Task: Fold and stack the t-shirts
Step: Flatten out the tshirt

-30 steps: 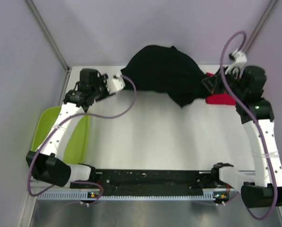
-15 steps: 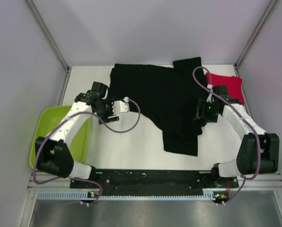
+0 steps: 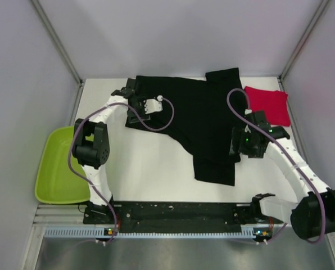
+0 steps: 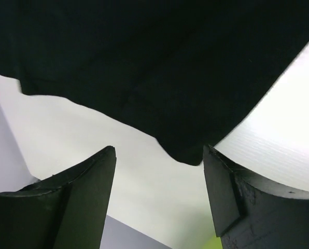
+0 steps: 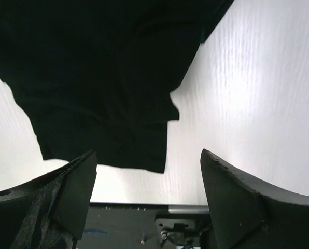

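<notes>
At upper left my left pincer gapes empty over the black t-shirt, which lies spread mid-frame. Its long axis slants from upper left to lower centre. My right pincer gapes empty too. The folded red t-shirt sits upper right. I'd judge it best to pinch matching edges and fold evenly.

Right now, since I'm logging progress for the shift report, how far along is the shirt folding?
Done: the red t-shirt lies as a folded square at the far right of the table. In hand: the black t-shirt is spread roughly flat, unfolded; the left gripper and right gripper hover over it open, holding nothing. Left: fold the black one and stack both.
</notes>
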You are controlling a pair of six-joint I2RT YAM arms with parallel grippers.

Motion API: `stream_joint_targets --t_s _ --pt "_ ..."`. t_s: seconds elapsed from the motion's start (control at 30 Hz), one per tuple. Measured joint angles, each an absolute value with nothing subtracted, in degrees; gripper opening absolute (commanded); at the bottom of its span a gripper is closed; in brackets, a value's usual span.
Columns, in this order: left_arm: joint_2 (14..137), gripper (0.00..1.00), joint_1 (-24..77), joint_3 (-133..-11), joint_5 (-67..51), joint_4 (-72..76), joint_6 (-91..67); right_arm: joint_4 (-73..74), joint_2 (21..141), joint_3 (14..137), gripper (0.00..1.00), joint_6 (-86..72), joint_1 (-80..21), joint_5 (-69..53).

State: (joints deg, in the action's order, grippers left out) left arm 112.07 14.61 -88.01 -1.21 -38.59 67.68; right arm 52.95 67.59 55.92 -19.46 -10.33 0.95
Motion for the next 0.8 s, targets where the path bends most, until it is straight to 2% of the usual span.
stream_joint_targets --t_s 0.13,0.33,0.4,0.6,0.63,0.67,0.73,0.8 --pt "113.14 0.73 14.33 -94.08 -4.73 -39.62 66.74 52.42 65.36 46.87 0.77 -25.34 -14.87 0.91" --pt "118.61 0.73 14.33 -101.34 -5.56 -40.27 65.91 48.69 73.73 38.11 0.73 -31.77 -19.59 0.78" --pt "120.57 0.74 14.33 -101.47 -5.56 -40.8 66.17 46.37 75.31 37.34 0.63 -33.12 -20.93 0.75" --pt "126.76 0.72 14.39 -105.1 -5.78 -46.11 68.99 46.19 76.42 37.52 0.02 -34.41 -22.81 2.76" --pt "127.33 0.7 14.5 -105.8 -5.76 -46.46 69.3 46.13 76.47 37.52 0.0 -34.22 -22.9 2.81" --pt "127.83 0.64 14.66 -106.26 -5.69 -46.61 69.54 46.24 76.4 37.54 0.0 -34.22 -22.9 3.07" --pt "128.55 0.36 14.94 -106.8 -5.32 -46.78 70.06 46.19 75.94 37.45 0.0 -34.17 -22.94 3.2" --pt "128.99 0.0 15.2 -106.91 -5.08 -46.87 70.24 45.6 74.72 36.99 0.0 -34.33 -23.05 2.98"
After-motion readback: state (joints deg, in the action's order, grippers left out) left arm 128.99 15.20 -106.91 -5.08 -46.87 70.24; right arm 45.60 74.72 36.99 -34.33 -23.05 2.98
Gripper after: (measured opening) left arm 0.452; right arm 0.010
